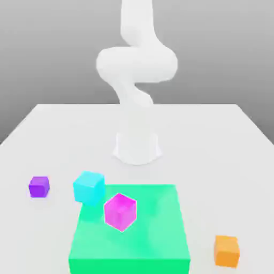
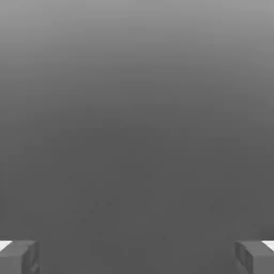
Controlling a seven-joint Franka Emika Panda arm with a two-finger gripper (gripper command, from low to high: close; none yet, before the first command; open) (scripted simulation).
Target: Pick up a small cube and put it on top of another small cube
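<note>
Exterior view: pale, plain tabletop (image 1: 182, 139), front to mid frame, far edge straight across, sides widening toward the viewer. Backdrop (image 1: 225, 48) plain gray, lighter at top, darker low down by the table's edges. White arm (image 1: 137, 64) stands upper center, base on the tabletop.

Green block (image 1: 134, 235), wide, flat-topped, bottom center, slightly left. Magenta cube (image 1: 120, 212) at the block, lower center-left, turned corner-on. Cyan cube (image 1: 89, 188) at the block's far left corner; contact unclear. Purple cube (image 1: 39, 187) on the tabletop, left edge of frame, below mid-height. Orange cube (image 1: 227, 251) on the tabletop, lower right, apart from the green block.

Hand view: gripper (image 2: 137, 258) open, fingers wide apart, nothing between them; gray gradient behind.
</note>
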